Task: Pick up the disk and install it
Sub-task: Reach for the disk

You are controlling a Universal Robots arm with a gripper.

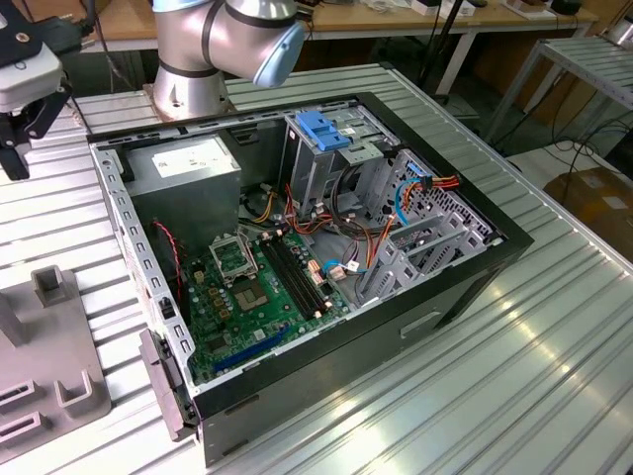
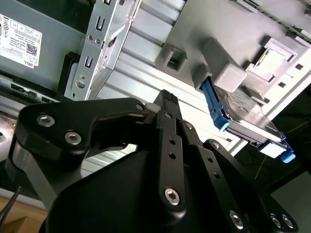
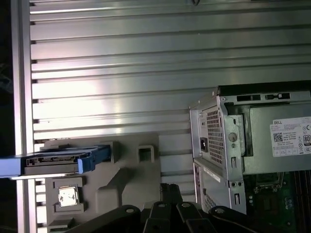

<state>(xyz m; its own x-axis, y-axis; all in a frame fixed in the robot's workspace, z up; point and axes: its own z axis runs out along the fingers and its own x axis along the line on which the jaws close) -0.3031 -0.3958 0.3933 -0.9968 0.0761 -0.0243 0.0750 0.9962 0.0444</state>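
Direction first: hanging the gripper (image 3: 171,190) over the grey fixture (image 3: 131,170) on the ribbed table (image 3: 146,58), just outside the open computer case (image 3: 233,145). Showing the fingertips drawn together in the first wrist view, next to no gap between them, and clasping nothing. Spotting the disk (image 3: 58,159) in both wrist views, apart from the fingertips, on the side of the fixture turned away from the case: case at one end of the row, gripper in the middle, disk at the other end. Seeing it standing on one long edge in a slot of the fixture, flat faces upright, blue carrier frame (image 2: 214,107) wrapping its rim, one end reaching out past the fixture toward the table's edge. Reading its long axis as running with the table's ribs, along the line from case to disk and not across it, so turning a short end toward the gripper. Placing the fixture (image 1: 84,356) at the exterior view's left and near, beside the case, with the silver drive cage (image 1: 307,168) and its blue bracket (image 1: 324,129) at the far side inside the case, well apart from it. Judging the pickup as not yet made.
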